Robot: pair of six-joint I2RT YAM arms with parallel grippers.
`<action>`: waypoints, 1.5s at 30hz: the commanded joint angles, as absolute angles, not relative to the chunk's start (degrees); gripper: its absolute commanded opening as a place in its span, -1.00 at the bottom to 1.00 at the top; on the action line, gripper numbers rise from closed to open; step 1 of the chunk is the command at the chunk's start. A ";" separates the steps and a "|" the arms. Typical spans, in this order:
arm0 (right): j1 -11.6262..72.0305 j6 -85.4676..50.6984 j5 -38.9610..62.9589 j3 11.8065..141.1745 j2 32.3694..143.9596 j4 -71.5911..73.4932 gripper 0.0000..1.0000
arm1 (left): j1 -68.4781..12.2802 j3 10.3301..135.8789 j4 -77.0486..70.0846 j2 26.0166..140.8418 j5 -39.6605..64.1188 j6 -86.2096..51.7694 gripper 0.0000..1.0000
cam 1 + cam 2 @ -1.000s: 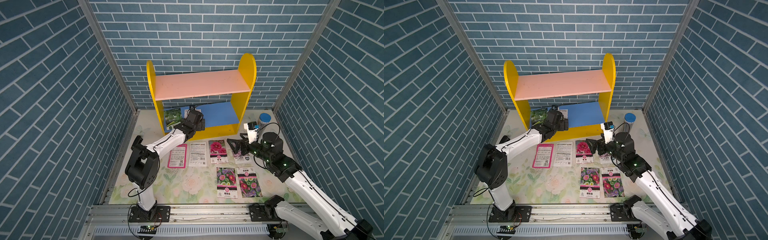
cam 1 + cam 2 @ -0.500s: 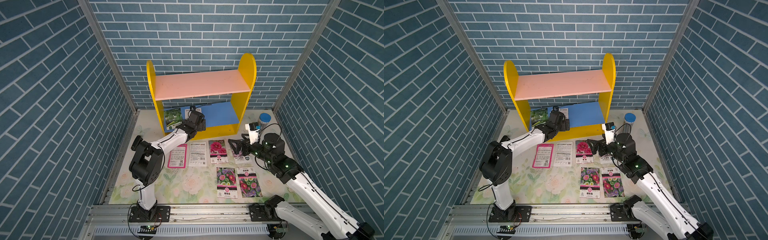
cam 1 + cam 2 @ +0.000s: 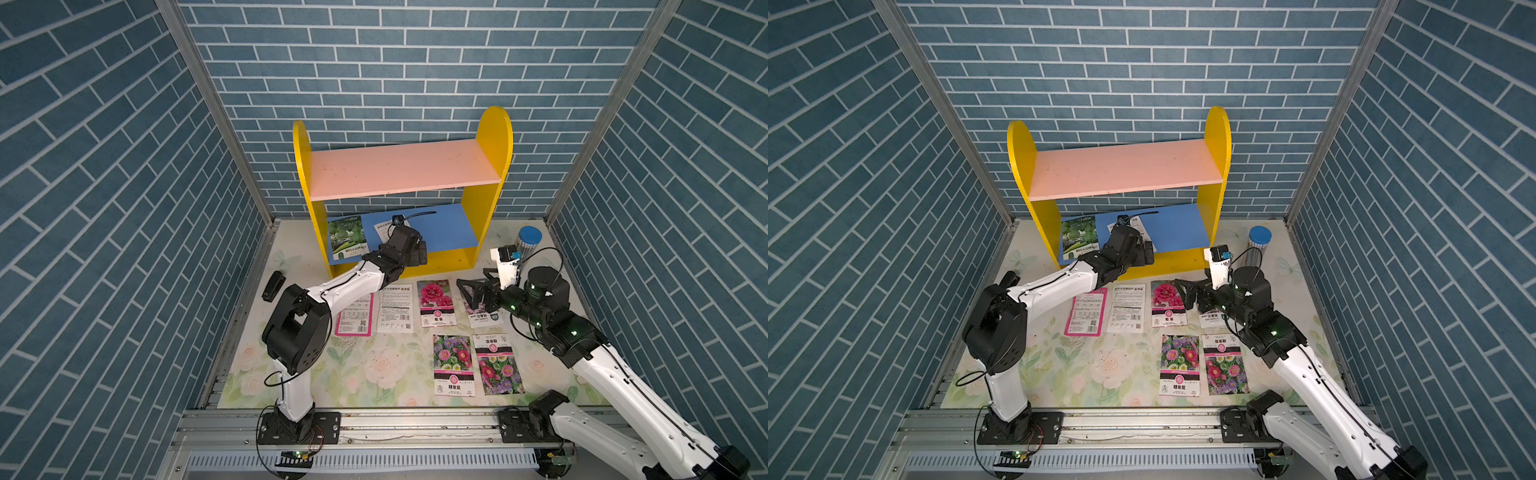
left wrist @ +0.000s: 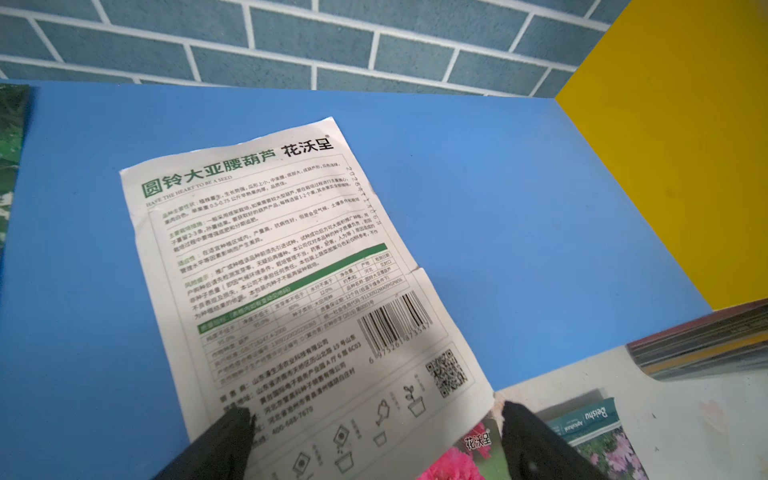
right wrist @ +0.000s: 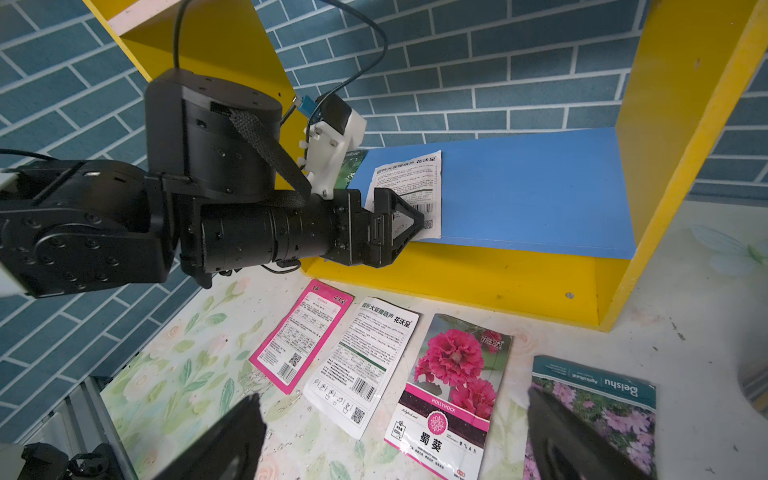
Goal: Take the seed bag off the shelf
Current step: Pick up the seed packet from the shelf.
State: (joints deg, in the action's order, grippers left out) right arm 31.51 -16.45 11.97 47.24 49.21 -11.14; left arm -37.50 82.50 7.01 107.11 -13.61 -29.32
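Now the left gripper (image 4: pixel 374 413) sits slightly further right along the shelf (image 3: pixel 494 137) than a second ago. Its jaws are spread wide and empty, and its fingertips (image 4: pixel 232 432) flank the near edge of the white seed bag (image 4: pixel 291 270). That bag lies flat at the front edge of the blue lower board (image 4: pixel 540 208), just right of a green packet (image 3: pixel 347 240) at the board's left end. Whether a fingertip touches the paper I cannot tell. So the pick looks lined up, not made. Further right, the right gripper (image 3: pixel 473 293) hangs released over the packets (image 3: pixel 434 301) on the table (image 3: pixel 291 374), scarcely shifted.
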 commanded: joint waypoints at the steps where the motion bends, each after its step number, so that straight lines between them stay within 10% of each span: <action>1: 31.73 -15.14 11.91 46.85 48.60 -10.63 1.00 | -38.12 83.05 10.65 107.35 -12.12 -30.92 0.95; 19: 31.72 -15.55 12.29 47.87 47.03 -9.65 0.99 | -38.45 80.24 12.15 95.03 -10.41 -31.14 1.00; 30: 31.60 -17.22 14.06 46.22 44.27 -9.31 1.00 | -30.91 61.90 2.27 79.70 7.63 -43.53 1.00; 45: 31.51 -16.96 12.09 46.14 42.41 -10.99 0.99 | -26.46 61.60 -4.86 89.83 14.79 -52.16 0.84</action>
State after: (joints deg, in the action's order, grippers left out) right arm 31.51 -16.64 13.04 46.63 43.51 -10.72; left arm -26.98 60.49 -2.79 88.53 13.89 -50.28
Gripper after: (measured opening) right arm 0.997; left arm 0.919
